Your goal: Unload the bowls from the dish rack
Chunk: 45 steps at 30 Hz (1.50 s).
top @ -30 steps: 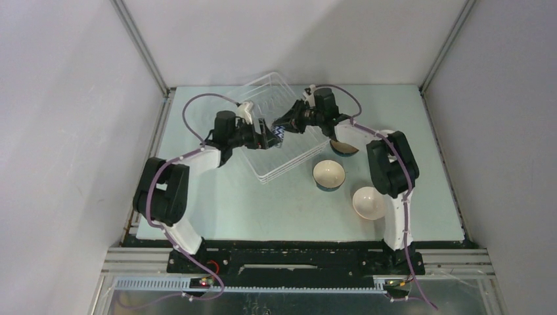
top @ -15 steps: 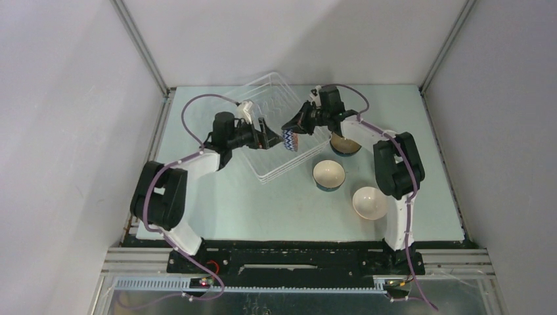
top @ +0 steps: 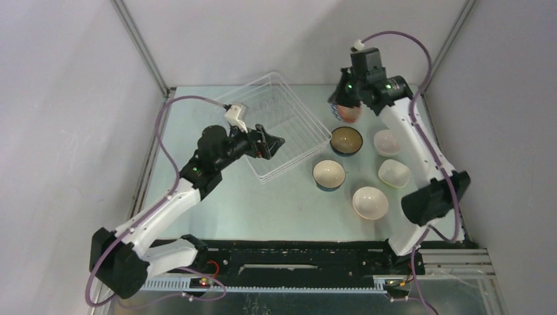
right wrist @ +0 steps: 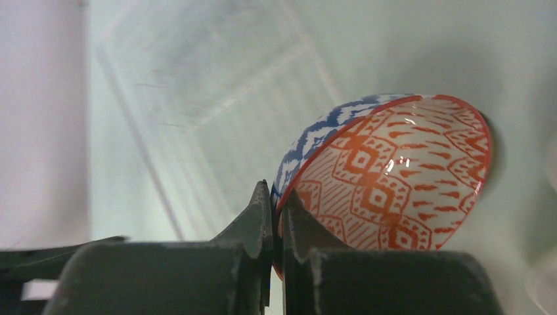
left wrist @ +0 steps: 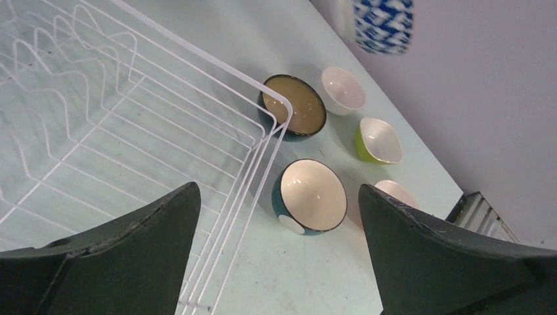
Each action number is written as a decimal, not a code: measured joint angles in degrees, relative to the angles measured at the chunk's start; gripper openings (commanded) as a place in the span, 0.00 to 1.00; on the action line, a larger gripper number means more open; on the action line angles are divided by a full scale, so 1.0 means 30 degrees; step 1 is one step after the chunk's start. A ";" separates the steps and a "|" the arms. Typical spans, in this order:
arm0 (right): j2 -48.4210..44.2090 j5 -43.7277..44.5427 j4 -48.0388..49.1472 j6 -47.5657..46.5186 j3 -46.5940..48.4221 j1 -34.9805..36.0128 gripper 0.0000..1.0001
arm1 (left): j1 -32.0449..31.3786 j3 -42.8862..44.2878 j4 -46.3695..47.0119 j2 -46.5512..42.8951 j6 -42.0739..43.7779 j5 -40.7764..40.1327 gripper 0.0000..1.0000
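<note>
Bowls number six, and none shows in the one rack (top: 295,118), over which the left gripper (top: 272,142) hangs, jaws wide apart. Right of it five sit upright on the table (top: 230,210): teal bowl (top: 328,174), dark bowl (top: 346,140), pinkish bowl (top: 369,202), white bowl (top: 386,141), lime bowl (top: 394,172). The sixth, the patterned bowl (top: 348,115), hangs on edge above the table's far right. Its rim is clamped in the right gripper (top: 343,106) just above it. Bare table seems to lie close by, so lowering and levelling looks like this arm's job.

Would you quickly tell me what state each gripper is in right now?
Left gripper: open, holding nothing.
Right gripper: shut on the rim of the blue-and-white patterned bowl.
</note>
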 measured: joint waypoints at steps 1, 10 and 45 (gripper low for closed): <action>-0.0838 0.1115 -0.0532 -0.0087 -0.0627 -0.0058 0.00 | -0.0306 -0.0087 -0.0372 -0.0517 0.0000 -0.0335 0.99; -0.4568 0.8189 -0.3825 0.1530 -0.8626 -0.4736 0.00 | -0.0605 -0.2419 -0.2229 -0.5042 -0.0226 -0.3381 1.00; 0.1727 0.7745 0.1355 0.0321 -1.2801 -1.0826 0.69 | -0.0699 -0.5829 -0.2623 -0.8386 -0.0699 -0.6921 1.00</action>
